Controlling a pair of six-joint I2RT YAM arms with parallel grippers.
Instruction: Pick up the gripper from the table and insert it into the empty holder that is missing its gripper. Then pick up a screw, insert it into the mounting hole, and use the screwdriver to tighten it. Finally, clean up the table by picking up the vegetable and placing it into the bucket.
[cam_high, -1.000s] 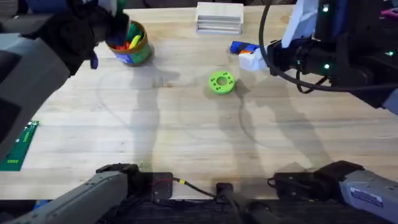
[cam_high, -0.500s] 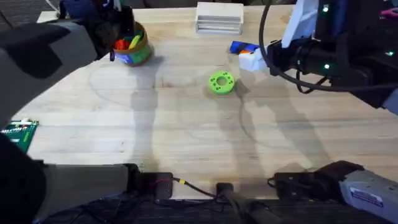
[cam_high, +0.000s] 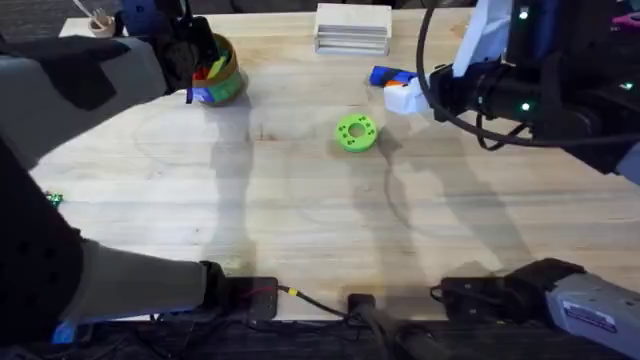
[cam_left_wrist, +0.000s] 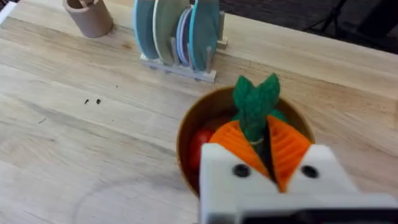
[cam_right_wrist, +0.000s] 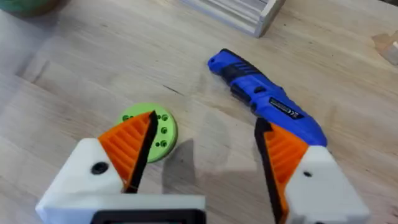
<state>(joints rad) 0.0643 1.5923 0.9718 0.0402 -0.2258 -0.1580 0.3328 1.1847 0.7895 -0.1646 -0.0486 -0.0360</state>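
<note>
The left tool (cam_left_wrist: 269, 163) hangs right over the bucket (cam_high: 215, 72), its orange pads pinched shut on the vegetable (cam_left_wrist: 255, 107). The leafy green tip pokes up between the pads, directly above the bucket's open mouth, which looks like the position for a drop: let go here and the piece should fall inside. Red and other bright pieces already lie in the bucket. Beyond it, on the left arm's wrist view, stand a brown cup (cam_left_wrist: 88, 15) and a rack of plates (cam_left_wrist: 178, 34).

Right of the bucket, the green disc (cam_high: 355, 132) lies alone on the worktop (cam_high: 300, 210). Past the disc, farther from the bucket, the screwdriver (cam_right_wrist: 267, 101) lies flat. The right tool (cam_right_wrist: 202, 155) hovers above the disc and screwdriver with its pads spread wide and nothing between them, probably parked clear of the bucket.

From overhead the left arm is a large dark blur covering the bucket's left and far side, so the vegetable cannot be made out there. The right arm hides part of the screwdriver. How full the bucket is cannot be judged.
</note>
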